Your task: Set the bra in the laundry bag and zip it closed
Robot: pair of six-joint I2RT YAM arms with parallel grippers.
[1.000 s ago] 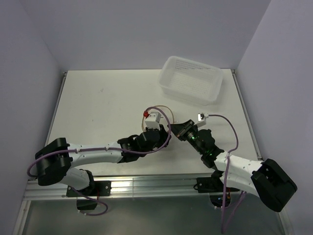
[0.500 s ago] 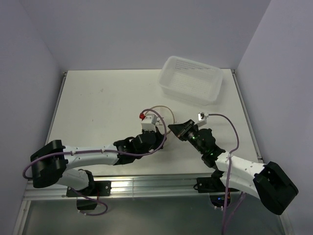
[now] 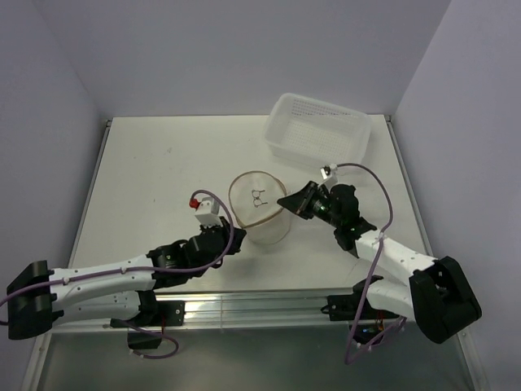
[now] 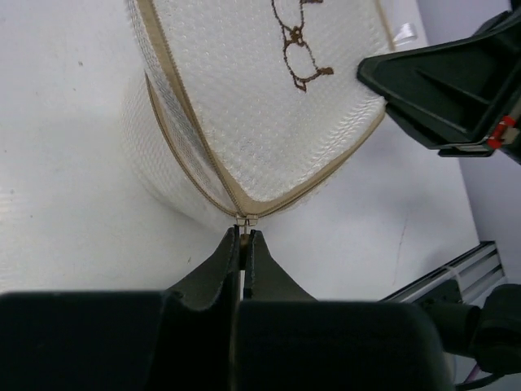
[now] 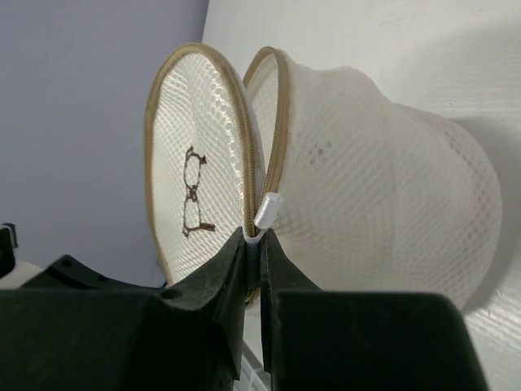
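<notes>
A white table point(image 3: 163, 171) sits in a booth of pale lilac walls point(image 3: 244, 49) at the back and on both sides. A metal rail point(image 3: 260, 305) runs along its near edge, above a grey floor point(image 3: 269, 358). The light is soft and even, the shadows faint.

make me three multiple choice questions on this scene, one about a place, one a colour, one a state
1. Where does the basket stand?
A) far right corner of the table
B) near left corner
C) dead centre

2. What colour is the zip rim of the laundry bag?
A) red
B) beige
C) black

3. How is the left gripper?
A) wide open
B) gripping the basket
C) shut on the zip pull

Answers:
1 A, the top view shows the basket at the far right corner.
2 B, both wrist views show a beige band round the lid.
3 C, its fingers meet on the small pull at the seam.
</notes>
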